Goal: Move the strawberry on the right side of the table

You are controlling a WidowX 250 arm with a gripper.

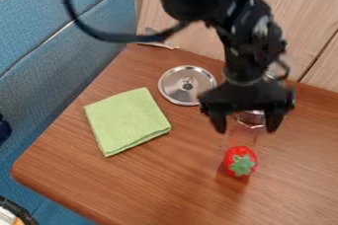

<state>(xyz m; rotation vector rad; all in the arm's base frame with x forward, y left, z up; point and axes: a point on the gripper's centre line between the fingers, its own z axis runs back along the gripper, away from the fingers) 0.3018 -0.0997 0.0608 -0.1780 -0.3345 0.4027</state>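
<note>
The black gripper [246, 126] hangs over the right half of the table, its two fingers spread wide and pointing down. A red strawberry with a green leafy top [240, 161] lies on the brown table [191, 184], just below the gripper in the view and apart from its fingers. Nothing solid is held between the fingers; a clear, shiny object [249, 119] shows through the gap, partly hidden by the gripper.
A folded green cloth [127, 121] lies left of the strawberry. Behind it sits a round metal lid [187, 85], close to the gripper's left side. A wooden panel [310, 17] stands along the back edge, and blue upholstery [49, 66] borders the left side.
</note>
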